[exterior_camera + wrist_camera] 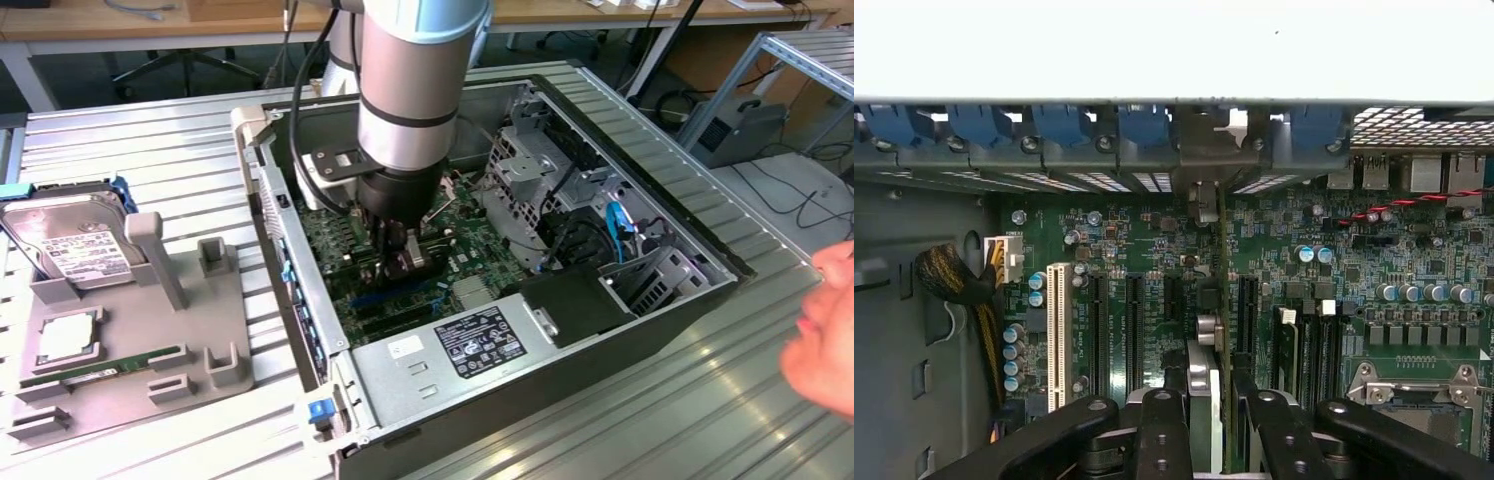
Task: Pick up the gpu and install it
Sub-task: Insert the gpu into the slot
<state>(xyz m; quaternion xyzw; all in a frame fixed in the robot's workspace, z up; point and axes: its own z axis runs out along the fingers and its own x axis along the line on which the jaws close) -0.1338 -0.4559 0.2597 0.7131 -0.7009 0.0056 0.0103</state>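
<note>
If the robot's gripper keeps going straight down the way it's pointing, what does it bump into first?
Most likely the green motherboard. The gripper points down into the computer case with the gpu held edge-on between its fingers, so the card's lower edge would probably reach a motherboard slot first; depth is hard to judge.

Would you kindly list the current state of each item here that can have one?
gpu: held edge-on over the motherboard slots, inside the case.
gripper: shut on the gpu, lowered into the case.
computer case: lying on its side, side panel off.
hard drive: resting in the grey holder.
memory stick: lying in the grey holder.
</note>
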